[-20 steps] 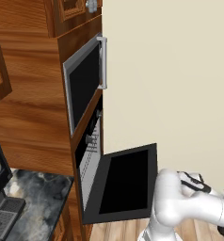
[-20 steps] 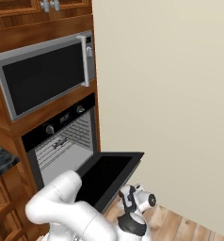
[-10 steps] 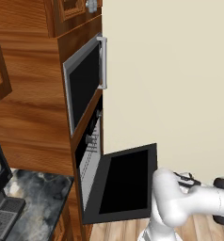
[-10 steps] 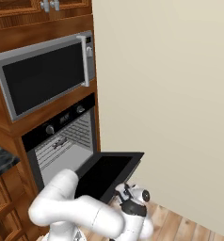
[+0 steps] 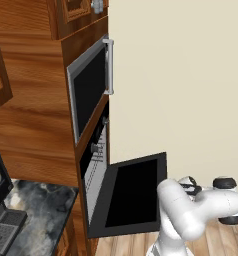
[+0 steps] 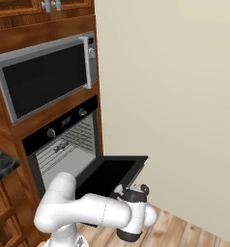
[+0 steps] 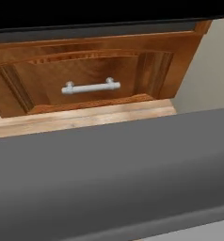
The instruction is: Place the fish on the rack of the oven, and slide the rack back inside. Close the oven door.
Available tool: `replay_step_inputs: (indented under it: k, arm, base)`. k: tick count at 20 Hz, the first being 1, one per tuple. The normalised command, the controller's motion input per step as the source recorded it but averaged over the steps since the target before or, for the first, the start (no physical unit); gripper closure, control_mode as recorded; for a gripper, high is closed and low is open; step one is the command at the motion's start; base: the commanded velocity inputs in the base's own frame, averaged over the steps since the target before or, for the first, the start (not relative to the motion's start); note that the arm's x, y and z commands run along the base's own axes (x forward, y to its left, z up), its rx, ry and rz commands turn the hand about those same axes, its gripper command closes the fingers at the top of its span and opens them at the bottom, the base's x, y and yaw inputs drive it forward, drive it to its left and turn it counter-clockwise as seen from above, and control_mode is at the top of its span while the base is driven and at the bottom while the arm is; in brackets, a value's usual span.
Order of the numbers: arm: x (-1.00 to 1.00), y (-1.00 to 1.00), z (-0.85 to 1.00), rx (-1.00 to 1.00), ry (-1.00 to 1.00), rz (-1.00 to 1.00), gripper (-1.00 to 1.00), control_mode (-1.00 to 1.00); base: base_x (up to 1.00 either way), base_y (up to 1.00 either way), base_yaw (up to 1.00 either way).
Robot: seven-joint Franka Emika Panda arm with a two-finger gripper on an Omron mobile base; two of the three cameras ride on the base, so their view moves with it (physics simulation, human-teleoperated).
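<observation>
Oven door [image 6: 109, 174] hangs open, one rack [image 6: 71, 143] inside oven [image 6: 64, 144]; your gripper's jaws wide (holding nothing visible).

Oven door [image 6: 109, 174] down, rack [image 6: 68, 144] inside.

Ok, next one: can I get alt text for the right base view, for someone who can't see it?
A black built-in oven in a wooden cabinet has its drop-down oven door hanging open, wire racks visible inside. A silver-framed microwave sits above. The white robot arm bends low in front of the door, beside a plain cream wall.
</observation>
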Motion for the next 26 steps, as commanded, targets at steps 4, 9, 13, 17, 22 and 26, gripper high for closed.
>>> replay_step_inputs:
  k: [4,9,13,17,22,26]
  arm:
    - [0.26,0.18,-0.96,0.19,-0.17,0.03,-1.0,-1.0]
    - [0.0,0.29,-0.64,0.32,-0.35,0.02,-1.0,-1.0]
    - [0.0,0.48,-0.62,0.42,-0.53,0.03,-1.0,-1.0]
    - [0.0,0.67,-0.51,0.45,-0.57,0.03,-1.0,-1.0]
    - [0.17,0.95,-0.44,0.41,-0.55,0.07,-1.0,-1.0]
    - [0.65,1.0,-0.61,0.3,-0.44,0.08,-1.0,-1.0]
  base:
    - [0.0,0.0,0.0]
    - [0.0,0.0,0.0]
    - [0.0,0.0,0.0]
    - [0.0,0.0,0.0]
    - [0.0,0.0,0.0]
    - [0.0,0.0,0.0]
